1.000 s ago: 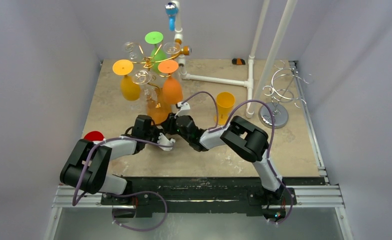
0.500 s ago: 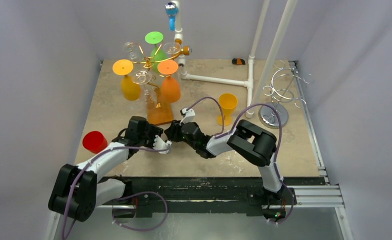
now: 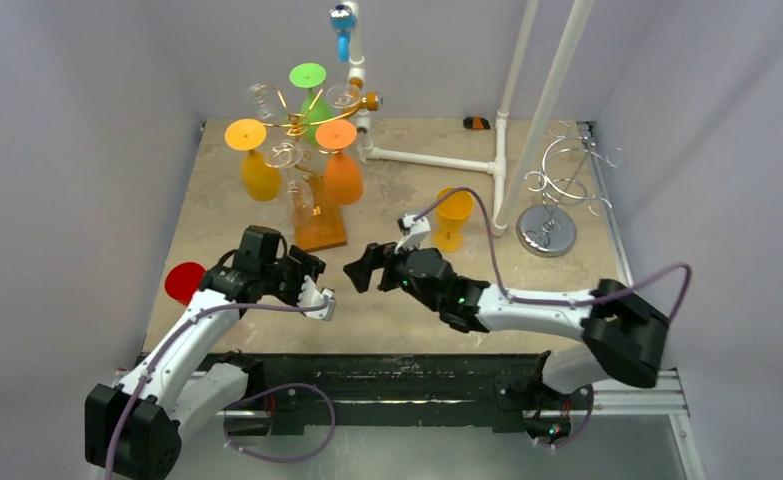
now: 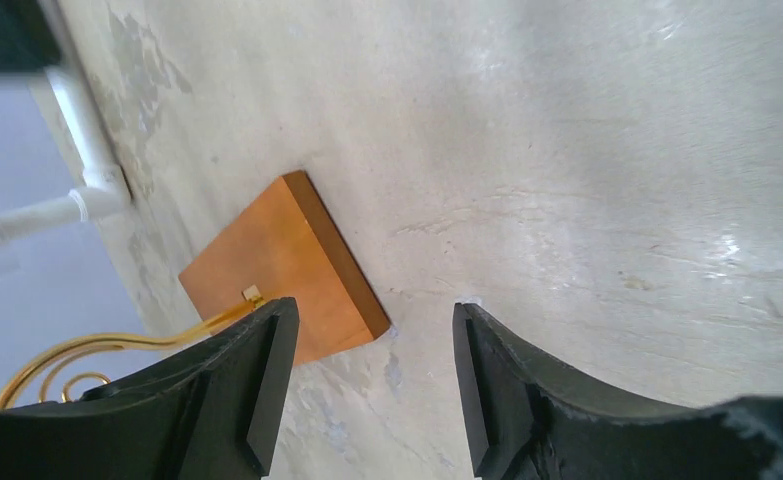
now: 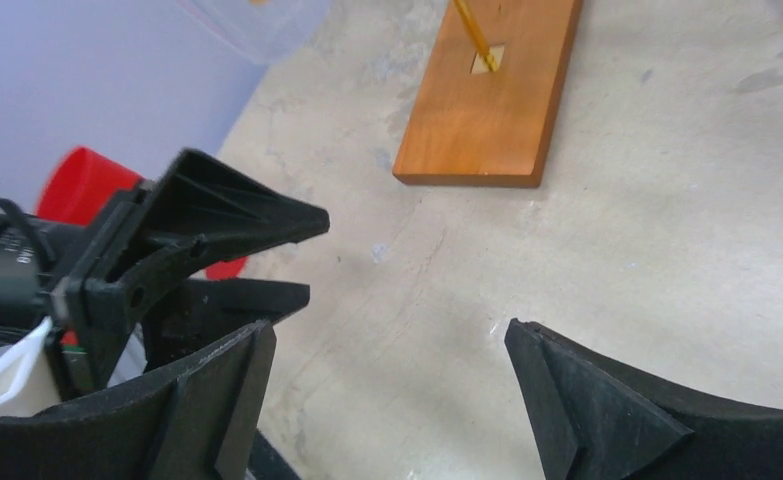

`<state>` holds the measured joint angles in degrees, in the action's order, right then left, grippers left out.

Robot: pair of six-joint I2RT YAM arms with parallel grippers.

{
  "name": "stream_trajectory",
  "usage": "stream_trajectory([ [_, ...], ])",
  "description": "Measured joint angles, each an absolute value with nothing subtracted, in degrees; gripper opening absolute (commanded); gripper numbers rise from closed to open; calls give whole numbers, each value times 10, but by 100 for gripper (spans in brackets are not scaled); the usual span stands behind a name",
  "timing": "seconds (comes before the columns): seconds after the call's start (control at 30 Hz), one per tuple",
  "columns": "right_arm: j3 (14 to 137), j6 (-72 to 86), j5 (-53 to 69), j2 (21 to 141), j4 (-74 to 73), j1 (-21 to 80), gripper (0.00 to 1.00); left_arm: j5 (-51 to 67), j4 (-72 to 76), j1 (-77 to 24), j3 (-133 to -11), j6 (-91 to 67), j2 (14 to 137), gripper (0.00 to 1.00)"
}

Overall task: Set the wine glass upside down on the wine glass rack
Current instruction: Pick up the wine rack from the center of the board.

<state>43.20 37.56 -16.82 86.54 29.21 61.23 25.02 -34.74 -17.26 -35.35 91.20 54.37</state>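
The wine glass rack is a gold wire tree on an orange wooden base, at the back left. A yellow, a green and an orange glass hang on it upside down. Another yellow wine glass stands upright on the table, right of the rack. My left gripper is open and empty just in front of the base. My right gripper faces it, open wide and empty. In the right wrist view the base lies ahead, with the left gripper to the left.
A red cup stands near the table's left edge, beside the left arm. A silver wire rack stands at the right. White pipes run along the back and rise as posts there.
Both grippers have opened and drawn back from the rack's base. The left arm rose and the right arm rose and moved slightly towards the right.
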Motion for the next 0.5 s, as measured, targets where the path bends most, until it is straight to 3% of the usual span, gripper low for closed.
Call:
stream_trajectory([
  [0.27,417,388,-170,655,97,582,96,326,-460,-173,-444,872,494,66],
  [0.5,611,402,-308,543,-236,535,86,353,-523,-173,-577,739,474,67],
])
